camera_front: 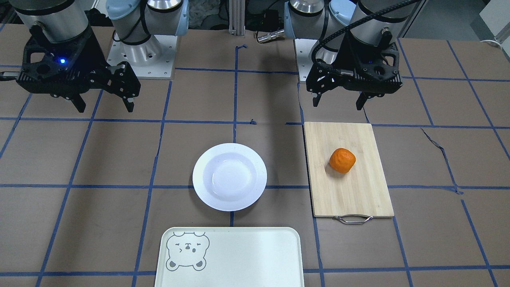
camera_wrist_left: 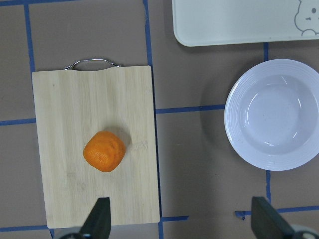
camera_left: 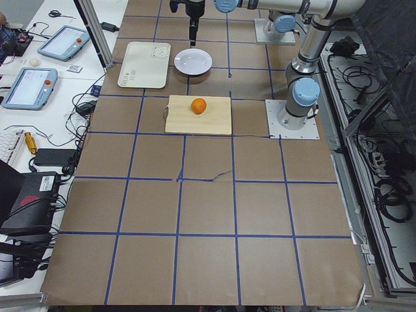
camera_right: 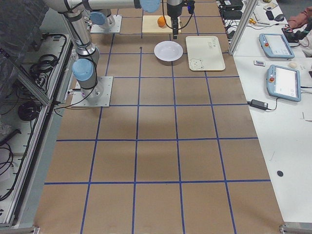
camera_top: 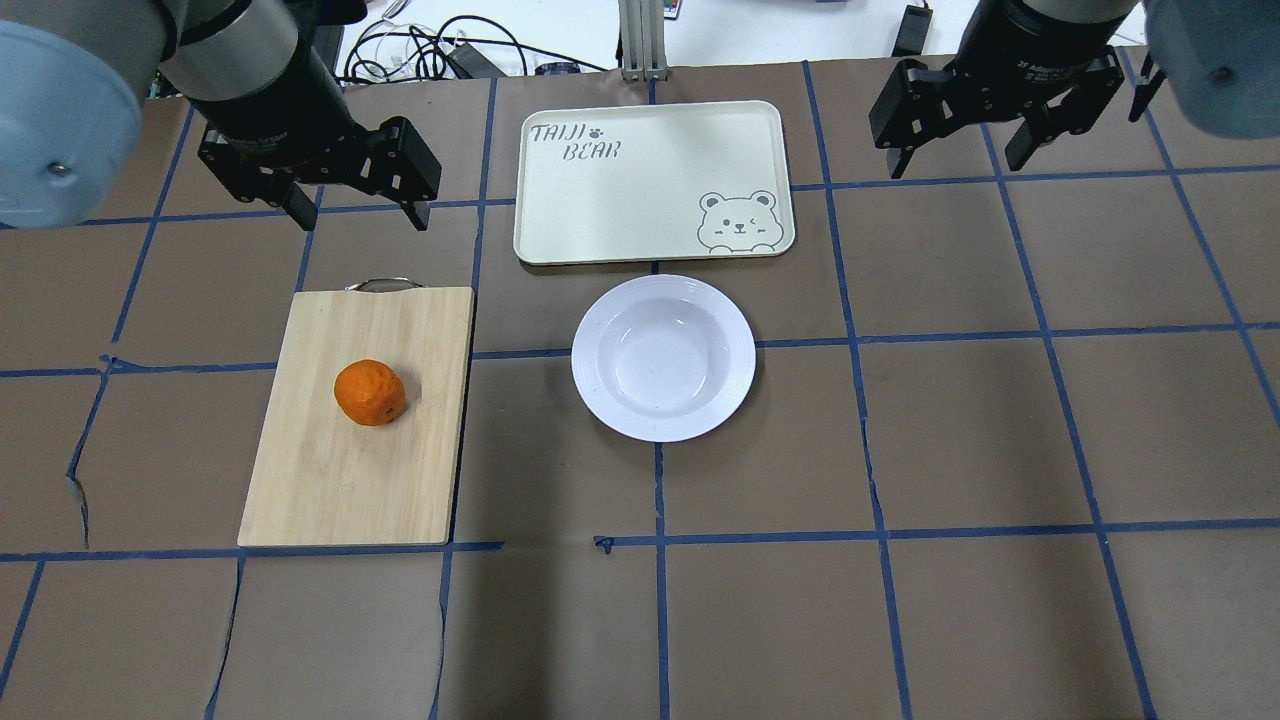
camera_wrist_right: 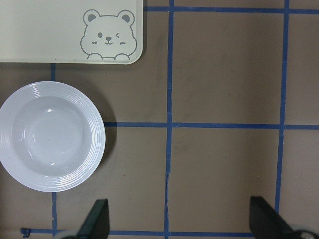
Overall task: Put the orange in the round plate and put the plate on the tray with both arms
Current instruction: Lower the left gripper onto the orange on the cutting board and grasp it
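Note:
The orange (camera_front: 342,160) (camera_top: 370,393) (camera_wrist_left: 104,151) lies on a bamboo cutting board (camera_top: 330,480). To its side, the white round plate (camera_front: 229,176) (camera_top: 663,357) (camera_wrist_right: 50,137) sits on the table with nothing in it. Just past the plate is the cream tray (camera_front: 247,255) (camera_top: 640,190) with a bear face, also holding nothing. My left gripper (camera_top: 360,215) (camera_front: 338,103) (camera_wrist_left: 182,221) hangs open above the board, well clear of the orange. My right gripper (camera_top: 955,162) (camera_front: 105,108) (camera_wrist_right: 180,221) hangs open over bare table, to the right of the tray.
The cutting board (camera_front: 358,191) has a metal handle (camera_front: 353,219) at its far end. Brown paper with blue tape lines covers the table (camera_top: 900,450). In the side views, tablets (camera_right: 283,80) and cables lie on benches beyond the table's far edge.

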